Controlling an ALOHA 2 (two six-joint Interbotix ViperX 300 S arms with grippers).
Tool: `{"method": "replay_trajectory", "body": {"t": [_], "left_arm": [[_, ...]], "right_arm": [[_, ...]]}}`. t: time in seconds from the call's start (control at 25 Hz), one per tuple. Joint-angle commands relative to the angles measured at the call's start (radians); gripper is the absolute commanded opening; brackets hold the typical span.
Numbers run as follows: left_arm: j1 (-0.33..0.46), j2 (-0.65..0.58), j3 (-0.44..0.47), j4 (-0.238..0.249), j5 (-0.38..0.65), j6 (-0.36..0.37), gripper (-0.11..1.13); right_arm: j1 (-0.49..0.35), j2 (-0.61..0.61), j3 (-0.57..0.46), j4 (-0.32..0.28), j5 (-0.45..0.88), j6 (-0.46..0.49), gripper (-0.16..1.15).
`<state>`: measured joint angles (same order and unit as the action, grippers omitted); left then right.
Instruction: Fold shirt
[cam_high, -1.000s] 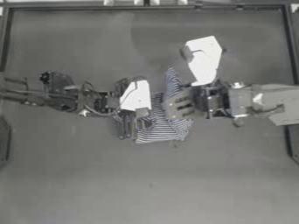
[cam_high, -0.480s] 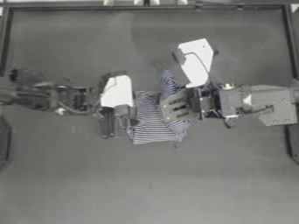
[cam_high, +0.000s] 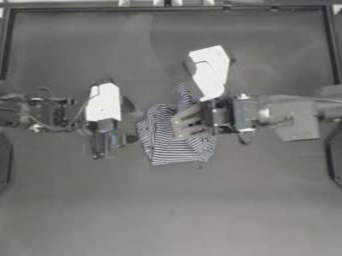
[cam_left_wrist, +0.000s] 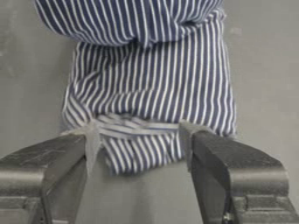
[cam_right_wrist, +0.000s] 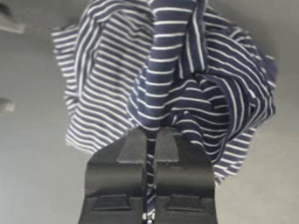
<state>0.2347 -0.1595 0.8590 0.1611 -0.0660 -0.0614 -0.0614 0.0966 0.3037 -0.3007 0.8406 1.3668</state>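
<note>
Right now the shirt (cam_high: 172, 139) sits bunched near table (cam_high: 167, 210) centre, striped cloth in a rumpled heap. My right gripper (cam_high: 182, 125) reaches in from 3 o'clock, jaws pressed together, pinching a twisted fold of shirt fabric betw. them. My left gripper (cam_high: 103, 145) is at the heap's 9 o'clock side, jaws spread wide, a loose shirt edge lying betw. the tips, not clamped. Cloth looks soft, creased.
</note>
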Motion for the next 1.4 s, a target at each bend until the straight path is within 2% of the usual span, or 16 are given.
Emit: {"method": "replay_trajectory", "body": {"t": [0.04,0.48,0.72,0.84,0.96,1.08,1.12,1.4], "left_arm": [[0.006,-0.095,0.026,-0.003,-0.006,-0.005,0.90],[0.026,-0.161,0.101,-0.025,-0.006,-0.008,0.90],[0.034,-0.166,0.124,-0.028,-0.006,-0.009,0.90],[0.040,-0.166,0.130,-0.028,-0.006,-0.009,0.90],[0.043,-0.166,0.130,-0.028,-0.006,-0.009,0.90],[0.044,-0.164,0.132,-0.031,-0.006,-0.009,0.90],[0.044,-0.164,0.133,-0.034,-0.006,-0.009,0.90],[0.051,-0.169,0.141,-0.049,-0.005,-0.009,0.90]], "right_arm": [[-0.002,0.020,-0.086,0.034,0.034,-0.041,0.05],[0.014,0.156,-0.235,0.080,0.051,-0.075,0.05],[0.017,0.210,-0.278,0.081,0.061,-0.100,0.09],[0.018,0.229,-0.290,0.086,0.051,-0.123,0.29],[0.028,0.238,-0.307,0.087,0.023,-0.166,0.66],[0.041,0.236,-0.330,0.075,0.026,-0.161,0.93],[0.046,0.233,-0.337,0.071,0.029,-0.164,0.96],[0.083,0.216,-0.385,0.003,0.110,-0.164,0.95]]}}
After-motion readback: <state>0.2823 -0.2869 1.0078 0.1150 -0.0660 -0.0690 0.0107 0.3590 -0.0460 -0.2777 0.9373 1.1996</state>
